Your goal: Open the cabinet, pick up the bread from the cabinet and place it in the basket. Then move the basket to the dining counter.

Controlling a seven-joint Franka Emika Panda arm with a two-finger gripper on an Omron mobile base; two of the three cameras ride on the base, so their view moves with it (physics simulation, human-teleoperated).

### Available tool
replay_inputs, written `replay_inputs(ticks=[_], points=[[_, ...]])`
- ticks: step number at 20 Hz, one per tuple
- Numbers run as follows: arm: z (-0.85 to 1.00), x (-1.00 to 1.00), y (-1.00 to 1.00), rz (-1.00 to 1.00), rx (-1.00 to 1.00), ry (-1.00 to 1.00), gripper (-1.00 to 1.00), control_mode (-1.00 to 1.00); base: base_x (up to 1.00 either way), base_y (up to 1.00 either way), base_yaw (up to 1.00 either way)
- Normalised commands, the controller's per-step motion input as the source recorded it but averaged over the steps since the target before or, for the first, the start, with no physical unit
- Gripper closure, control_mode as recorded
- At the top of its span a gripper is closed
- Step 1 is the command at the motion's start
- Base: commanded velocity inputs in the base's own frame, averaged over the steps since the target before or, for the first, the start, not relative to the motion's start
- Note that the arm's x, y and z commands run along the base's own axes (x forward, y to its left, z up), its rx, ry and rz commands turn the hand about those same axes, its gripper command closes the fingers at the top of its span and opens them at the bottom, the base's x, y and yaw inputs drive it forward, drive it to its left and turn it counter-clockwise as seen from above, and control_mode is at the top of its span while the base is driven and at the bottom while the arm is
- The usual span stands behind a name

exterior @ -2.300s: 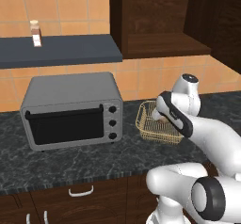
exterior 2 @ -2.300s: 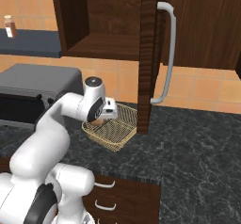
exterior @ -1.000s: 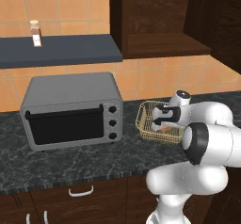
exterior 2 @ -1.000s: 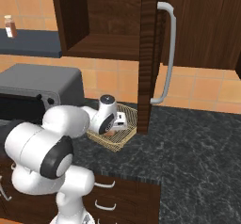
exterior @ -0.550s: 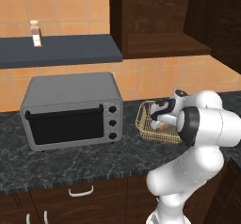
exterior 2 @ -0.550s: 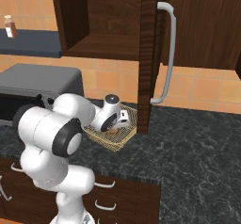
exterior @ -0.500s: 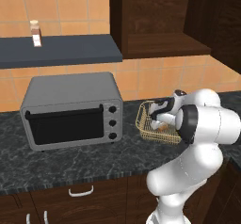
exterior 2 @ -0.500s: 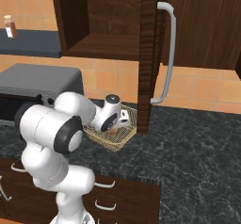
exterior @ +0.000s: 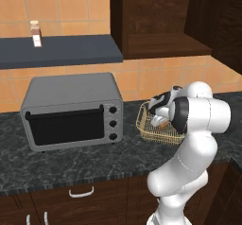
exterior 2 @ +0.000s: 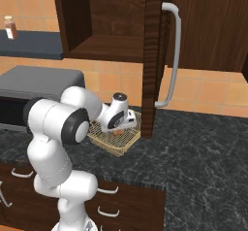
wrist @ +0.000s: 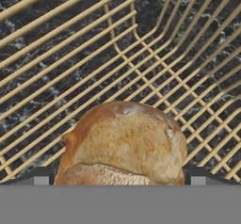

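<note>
My claw [exterior 2: 121, 128] seems clamped on the bread [wrist: 123, 145], low-centre, inside the basket [exterior: 146, 125]. Next: let go, lift clear.

A grey toaster oven [exterior: 71, 110] stands on the black speckled desk [exterior: 56, 160], with a small bottle [exterior: 34, 33] on the dark shelf [exterior: 61, 51] above it.

— Where is your arm?

— Folded forward from my base, elbow high, my forearm angled down.

— And the gripper [wrist: 120, 180]?

— Low, pointing downward. My two dark fingertips [wrist: 41, 177] stand wide apart at the bottom of the hand view, one on each side.

— Closed on anything?

— I cannot tell whether the tips press inward or just stand parted.
</note>
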Motion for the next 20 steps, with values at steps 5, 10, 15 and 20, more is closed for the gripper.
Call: replay_inputs(ticks=[5, 10, 15, 20], points=[[0.0, -0.17, 0.0, 0.0, 0.0, -0.01, -1.0, -1.0, 0.0, 0.0, 0.0], [0.12, -0.24, 0.02, -0.01, 0.0, -0.01, -1.0, -1.0, 0.0, 0.0, 0.0], [-0.16, -0.1, 0.02, -0.03, -0.06, 0.01, -1.0, -1.0, 0.0, 0.0, 0.0], [-0.93, 0.21, -0.03, 0.0, -0.11, 0.15, -1.0, -1.0, 0.0, 0.0, 0.0]])
